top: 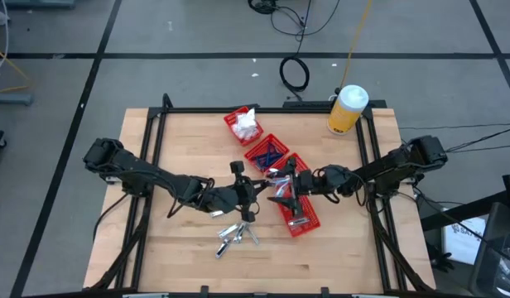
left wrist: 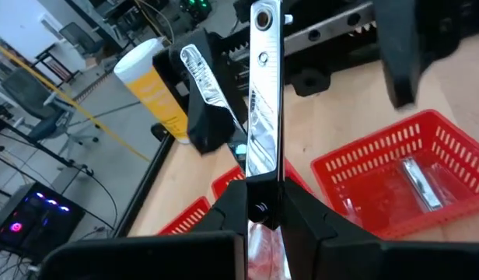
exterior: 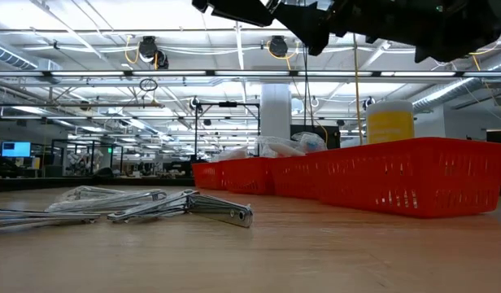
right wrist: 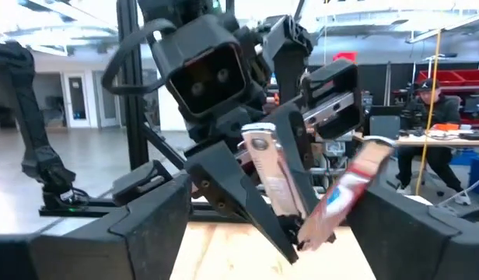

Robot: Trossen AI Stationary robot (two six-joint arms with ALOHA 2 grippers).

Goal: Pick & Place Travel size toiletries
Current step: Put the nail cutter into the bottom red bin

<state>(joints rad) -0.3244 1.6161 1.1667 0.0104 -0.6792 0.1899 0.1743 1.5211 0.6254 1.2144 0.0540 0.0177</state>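
The landmark here is the row of red bins [top: 271, 155] running diagonally across the middle of the wooden table [top: 172, 240].

The left arm is reaching from the table's left edge toward that row. Its left pincer [top: 253, 192] is sitting just beside the row's near bin and is closed on a silvery piece [left wrist: 263, 117], a flat metal bar standing upright between the fingers. Some marking is showing on the bar, but no lettering can be read.

In front of the row, a loose cluster of silvery pieces [top: 236, 236] is lying flat on the table, apart from the bins.

Within the row, the far bin is holding white soft packets [top: 247, 124], the next is holding dark blue pieces [top: 267, 154], and the near bin is holding one silvery piece [left wrist: 422, 183].

The right pincer [top: 281, 192] is hanging over the near bin, its fingers spread wide and holding nothing. A yellow bottle with a white cap [top: 347, 109] is standing beyond the row near the table's far right corner; no label text is legible.

Both wrist views are showing a shiny metal piece [right wrist: 344, 194] tilted beside the held bar, and only the right one is showing a person [right wrist: 434, 117] seated at a desk in the room behind. Both the high view and the low view are showing the loose cluster [exterior: 185, 206] lying level on the table.
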